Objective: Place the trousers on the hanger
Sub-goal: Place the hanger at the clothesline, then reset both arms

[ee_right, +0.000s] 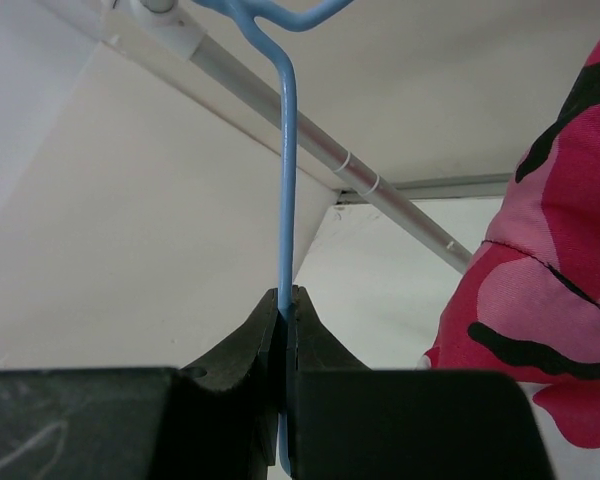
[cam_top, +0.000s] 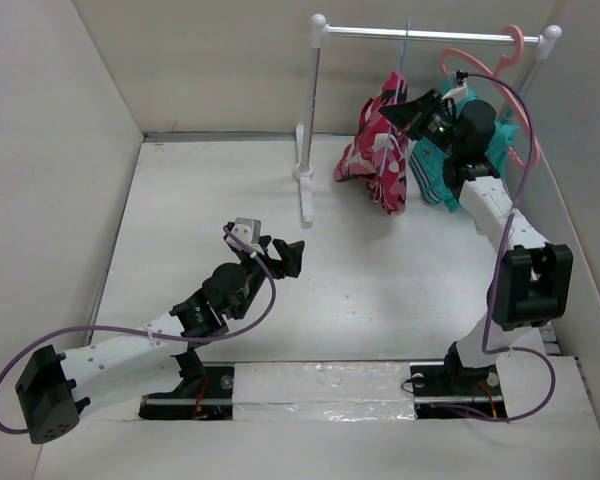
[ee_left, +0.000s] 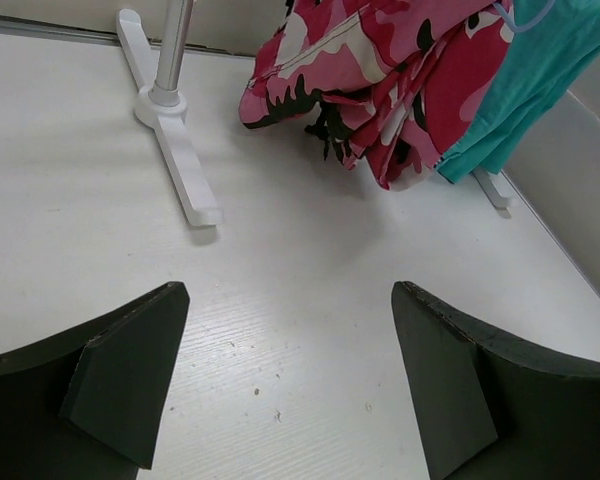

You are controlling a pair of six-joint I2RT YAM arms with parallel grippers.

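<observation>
The camouflage trousers (cam_top: 378, 160) hang draped below the rail at the back right; they also show in the left wrist view (ee_left: 380, 80) and at the right edge of the right wrist view (ee_right: 555, 280). The light-blue wire hanger (ee_right: 287, 170) has its hook over the rail (cam_top: 430, 34); its wire shows faintly in the top view (cam_top: 405, 50). My right gripper (ee_right: 286, 292) is shut on the hanger's side wire, beside the trousers (cam_top: 408, 112). My left gripper (cam_top: 280, 252) is open and empty over the table's middle, its fingers (ee_left: 130, 370) wide apart.
A teal garment (cam_top: 440, 170) hangs on a salmon-pink hanger (cam_top: 485, 60) right of the trousers. The white rack's left post (cam_top: 310, 120) and foot (ee_left: 175, 150) stand on the table. White walls enclose left, back and right.
</observation>
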